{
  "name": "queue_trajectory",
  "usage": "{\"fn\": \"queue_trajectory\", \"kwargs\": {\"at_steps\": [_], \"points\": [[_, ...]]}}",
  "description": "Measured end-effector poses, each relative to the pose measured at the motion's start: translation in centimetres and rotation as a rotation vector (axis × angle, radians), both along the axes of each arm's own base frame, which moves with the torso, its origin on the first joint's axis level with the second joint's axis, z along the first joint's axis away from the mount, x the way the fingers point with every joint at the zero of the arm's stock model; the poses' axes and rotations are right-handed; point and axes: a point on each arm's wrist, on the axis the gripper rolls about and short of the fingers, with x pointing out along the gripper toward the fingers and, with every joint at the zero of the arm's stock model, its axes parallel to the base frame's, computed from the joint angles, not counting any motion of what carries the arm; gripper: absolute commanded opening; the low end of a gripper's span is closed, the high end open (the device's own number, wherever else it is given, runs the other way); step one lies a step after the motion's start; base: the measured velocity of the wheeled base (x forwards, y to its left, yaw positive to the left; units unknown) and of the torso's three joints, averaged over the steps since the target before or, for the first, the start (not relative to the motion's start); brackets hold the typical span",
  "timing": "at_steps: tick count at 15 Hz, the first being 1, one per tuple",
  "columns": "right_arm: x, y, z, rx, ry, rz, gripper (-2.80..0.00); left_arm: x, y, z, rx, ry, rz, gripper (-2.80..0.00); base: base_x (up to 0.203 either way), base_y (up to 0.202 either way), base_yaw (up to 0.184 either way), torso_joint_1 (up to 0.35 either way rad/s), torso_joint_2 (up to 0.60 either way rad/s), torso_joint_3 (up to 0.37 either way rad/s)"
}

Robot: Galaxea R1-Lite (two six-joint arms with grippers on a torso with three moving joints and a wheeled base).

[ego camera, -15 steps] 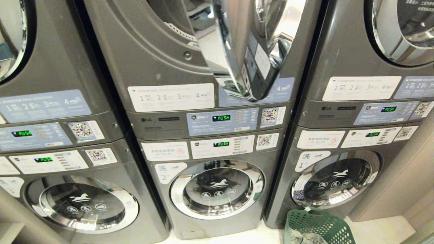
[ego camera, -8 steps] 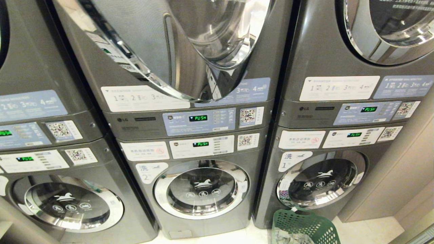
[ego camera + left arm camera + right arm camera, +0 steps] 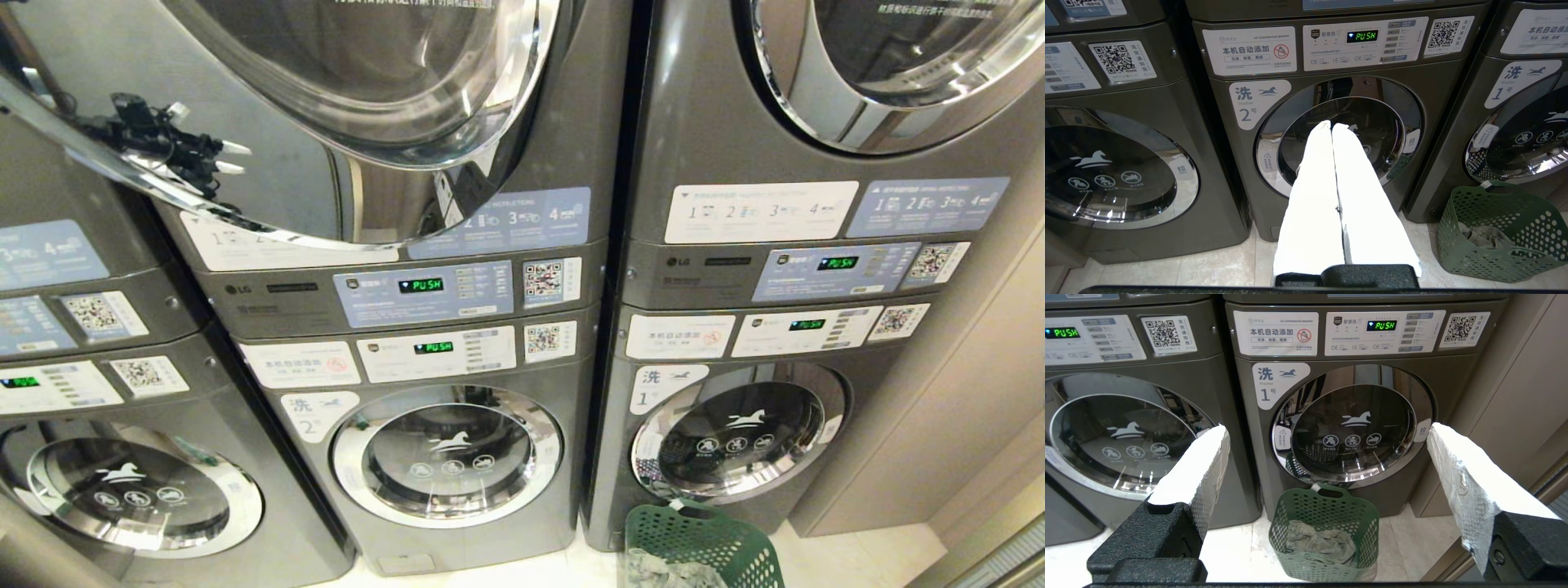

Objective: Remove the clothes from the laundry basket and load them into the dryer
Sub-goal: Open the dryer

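Right hand (image 3: 1327,453) spread — empty | left hand (image 3: 1332,126) pressed together | clothes (image 3: 1319,544) in laundry basket (image 3: 1290,510)

Pale tiled floor (image 3: 1237,547) runs under a row of grey machines. A beige wall panel (image 3: 971,408) stands at the row's right end.

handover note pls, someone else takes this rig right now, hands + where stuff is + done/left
Left hand: shut, empty, facing the number 2 washer.
Right hand: open, empty, aimed over the small green perforated plastic basket.
Basket sits on the floor before the number 1 washer; the faded grey-blue denim garment is inside it.
Dark grey dryer's big chrome-rimmed glass door, above washer 2, stands swung open.
Done: nothing loaded yet.
Left: lift the garment, put it into the drum.
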Motion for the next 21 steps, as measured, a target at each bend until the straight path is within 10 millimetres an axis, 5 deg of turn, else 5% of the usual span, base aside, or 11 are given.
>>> {"fn": "queue_trajectory", "kwargs": {"at_steps": [5, 7, 11, 14, 16, 19, 21], "points": [[0.0, 0.0, 0.0, 0.006, 0.000, -0.002, 0.00, -0.2, -0.1, 0.8, 0.033, -0.025, -0.022, -2.80, 0.000, 0.000, 0.000, 0.000, 0.00, 0.000], [0.0, 0.0, 0.0, 0.007, 0.000, -0.002, 0.00, -1.3, -0.2, 4.5, 0.042, -0.117, -0.070, -2.80, 0.000, 0.000, 0.000, 0.000, 0.00, 0.000], [0.0, 0.0, 0.0, -0.007, 0.000, 0.003, 0.00, -1.7, -0.3, 16.1, -0.041, -0.212, -0.198, -2.80, 0.000, 0.000, 0.000, 0.000, 0.00, 0.000], [0.0, 0.0, 0.0, -0.012, 0.001, 0.000, 0.00, 2.6, -0.5, 25.3, -0.089, -0.242, -0.269, -2.80, 0.000, 0.000, 0.000, 0.000, 0.00, 0.000], [0.0, 0.0, 0.0, -0.014, 0.003, 0.000, 0.00, 7.6, -0.8, 29.5, -0.102, -0.239, -0.327, -2.80, 0.000, 0.000, 0.000, 0.000, 0.00, 0.000], [0.0, 0.0, 0.0, 0.001, 0.003, -0.002, 0.00, 14.4, -1.2, 32.8, -0.093, -0.277, -0.415, -2.80, 0.000, 0.000, 0.000, 0.000, 0.00, 0.000], [0.0, 0.0, 0.0, 0.009, 0.003, -0.002, 0.00, 16.9, -1.4, 33.1, -0.094, -0.266, -0.425, -2.80, 0.000, 0.000, 0.000, 0.000, 0.00, 0.000]]}}
